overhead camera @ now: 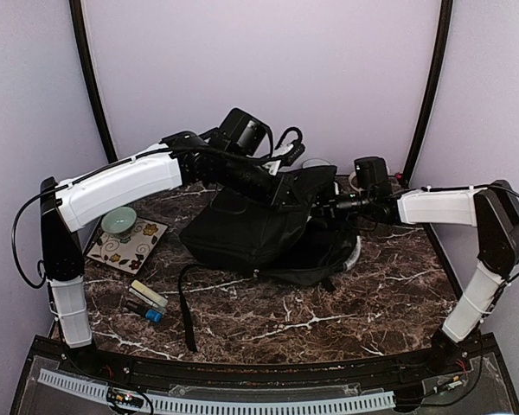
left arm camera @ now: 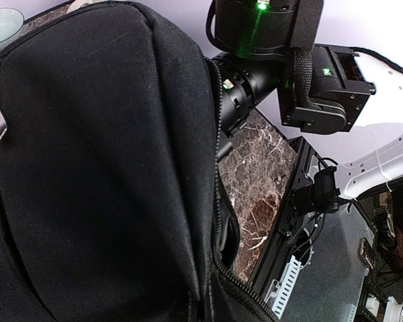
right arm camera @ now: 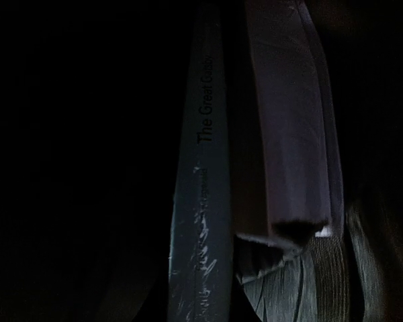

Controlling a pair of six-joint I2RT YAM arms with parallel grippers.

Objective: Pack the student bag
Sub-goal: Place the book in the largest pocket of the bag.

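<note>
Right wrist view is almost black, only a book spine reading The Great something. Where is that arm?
Observer: Top view shows the right arm reaching in from the right, the right gripper hidden inside the student bag.
Operator: What holds it open?
Observer: The left gripper, shut on the bag's raised upper edge.
Operator: Anything outside it?
Observer: A teal bowl on a patterned tile and a few small items near the left arm's base.
</note>
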